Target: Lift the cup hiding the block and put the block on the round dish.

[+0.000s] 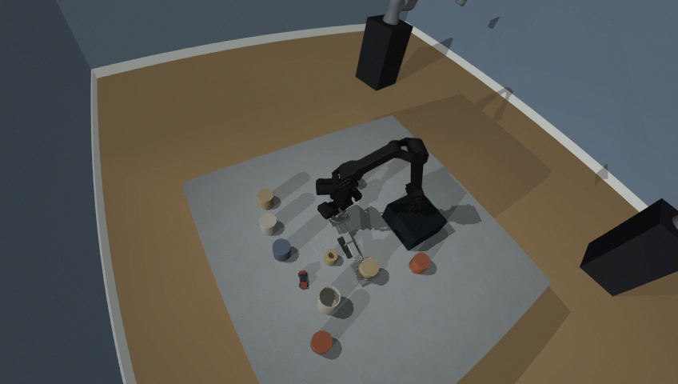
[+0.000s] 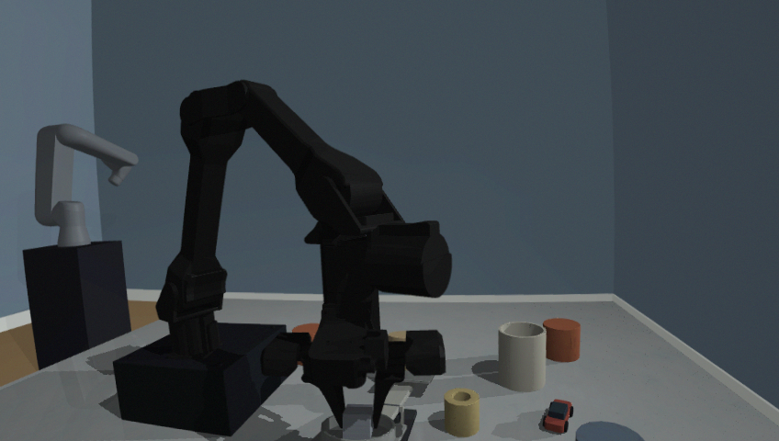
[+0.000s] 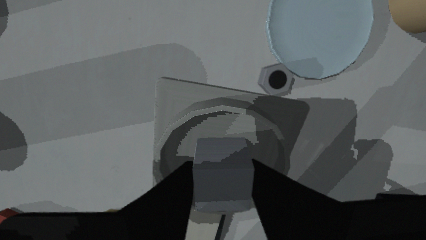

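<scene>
My gripper (image 2: 358,424) (image 3: 220,166) is shut on the grey block (image 2: 357,417) (image 3: 223,186), a finger at each side. The block is inside the round rim of the near pan of the balance (image 1: 350,242) (image 3: 166,102); I cannot tell whether it touches the pan. One tan cup (image 1: 368,267) stands on the far pan. A second tan cup (image 3: 411,14) shows at the wrist view's top right corner, off the balance. The round light-blue dish (image 3: 320,32) lies beside the near pan, with nothing on its visible part; the arm mostly hides it in the top view.
A hex nut (image 3: 270,86) lies between pan and dish. A yellow ring (image 1: 330,255) (image 2: 461,413), a red toy car (image 1: 303,279) (image 2: 558,416) and a tall beige pot (image 1: 328,300) (image 2: 522,357) stand beyond. Several cylinders stand around, including a blue one (image 1: 281,250) and a red one (image 1: 419,262).
</scene>
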